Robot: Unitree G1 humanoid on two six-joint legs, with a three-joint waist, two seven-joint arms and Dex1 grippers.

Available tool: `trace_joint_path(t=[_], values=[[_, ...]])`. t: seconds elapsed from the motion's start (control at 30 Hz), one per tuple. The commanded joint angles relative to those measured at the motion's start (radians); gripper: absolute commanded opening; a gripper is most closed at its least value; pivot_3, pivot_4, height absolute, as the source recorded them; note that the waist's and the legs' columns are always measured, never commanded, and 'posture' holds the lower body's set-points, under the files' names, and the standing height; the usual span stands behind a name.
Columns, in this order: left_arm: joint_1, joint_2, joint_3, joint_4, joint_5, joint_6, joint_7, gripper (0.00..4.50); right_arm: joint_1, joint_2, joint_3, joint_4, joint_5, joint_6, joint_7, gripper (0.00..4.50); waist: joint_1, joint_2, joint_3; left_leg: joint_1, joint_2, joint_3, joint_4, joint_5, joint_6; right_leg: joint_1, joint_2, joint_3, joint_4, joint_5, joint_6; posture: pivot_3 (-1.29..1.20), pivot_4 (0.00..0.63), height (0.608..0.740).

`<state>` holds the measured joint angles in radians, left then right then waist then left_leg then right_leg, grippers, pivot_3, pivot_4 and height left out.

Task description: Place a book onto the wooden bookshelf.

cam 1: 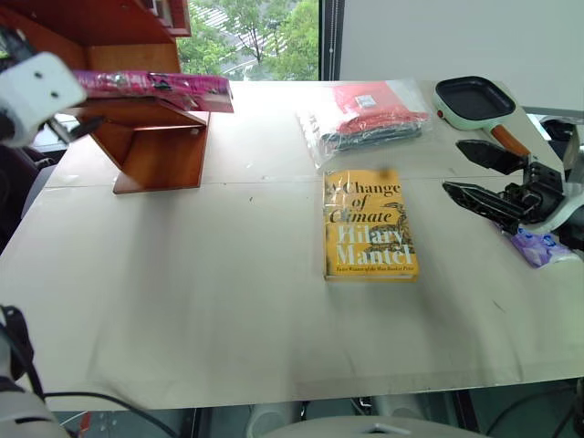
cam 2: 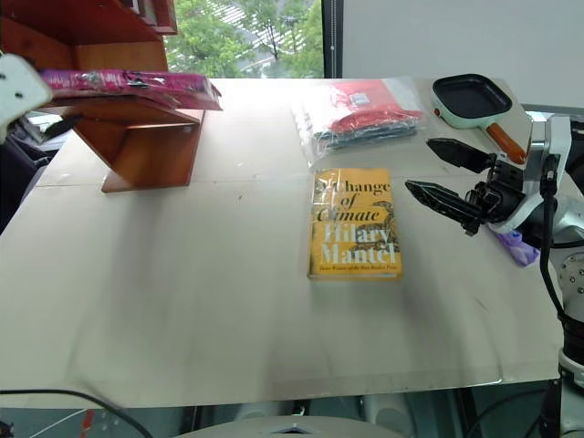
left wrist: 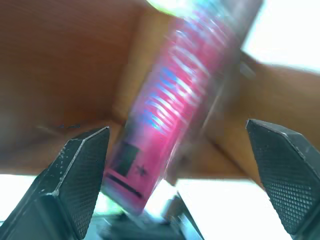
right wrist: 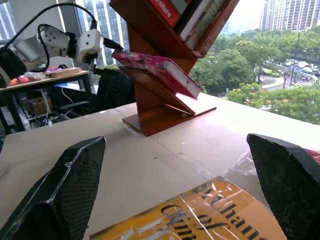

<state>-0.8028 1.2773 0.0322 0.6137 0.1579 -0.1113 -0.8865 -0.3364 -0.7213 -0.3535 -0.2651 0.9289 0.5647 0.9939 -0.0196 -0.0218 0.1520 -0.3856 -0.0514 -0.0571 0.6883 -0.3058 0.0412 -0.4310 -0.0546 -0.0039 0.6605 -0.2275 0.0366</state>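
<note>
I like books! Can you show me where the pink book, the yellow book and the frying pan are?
pink book [cam 1: 155, 87], left eye view, on its long edge.
yellow book [cam 1: 370, 224], left eye view, middle of its cover.
frying pan [cam 1: 474, 97], left eye view, its dark inside.

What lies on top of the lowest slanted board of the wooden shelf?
A pink book lies on the slanted board of the shelf, one end sticking out past the board's edge. The board beneath the book is covered, so anything under it cannot be seen.
</note>
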Motion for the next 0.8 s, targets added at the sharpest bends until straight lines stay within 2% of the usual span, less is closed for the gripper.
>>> trace_joint_path(t=[0.03,0.2,0.57,0.8], values=[[0.031,0.063,0.047,-0.077,-0.027,0.087,-0.058,4.48,-0.006,-0.014,-0.022,-0.03,0.013,-0.006,0.0,4.5,0.004,0.0,0.0,0.0,0.0,0.0,0.0,0.0,0.0,0.0,0.0,0.0,0.0,0.0,0.0,0.0,0.15,0.72],[0.032,0.049,0.065,-0.117,-0.032,0.111,-0.03,4.48,-0.004,-0.016,-0.022,-0.03,0.013,-0.005,0.0,4.5,0.015,0.0,0.0,0.0,0.0,-0.001,0.001,0.0,0.0,0.001,0.0,-0.001,-0.001,0.0,0.0,0.0,0.15,0.72],[-0.033,0.042,0.048,-0.076,0.016,0.073,0.055,4.48,0.012,-0.014,-0.025,-0.038,0.011,-0.008,-0.003,4.5,0.009,-0.001,0.0,0.0,0.0,0.0,0.001,0.0,0.0,0.0,0.0,0.0,-0.001,0.0,0.0,0.0,0.15,0.72],[-0.048,0.039,0.071,-0.106,-0.063,0.102,-0.051,4.48,0.021,-0.02,-0.029,-0.04,0.012,-0.009,0.0,4.5,0.009,-0.001,0.0,0.0,0.0,0.0,0.001,0.0,0.0,0.0,0.0,0.0,-0.001,0.0,0.0,0.0,0.15,0.72]])
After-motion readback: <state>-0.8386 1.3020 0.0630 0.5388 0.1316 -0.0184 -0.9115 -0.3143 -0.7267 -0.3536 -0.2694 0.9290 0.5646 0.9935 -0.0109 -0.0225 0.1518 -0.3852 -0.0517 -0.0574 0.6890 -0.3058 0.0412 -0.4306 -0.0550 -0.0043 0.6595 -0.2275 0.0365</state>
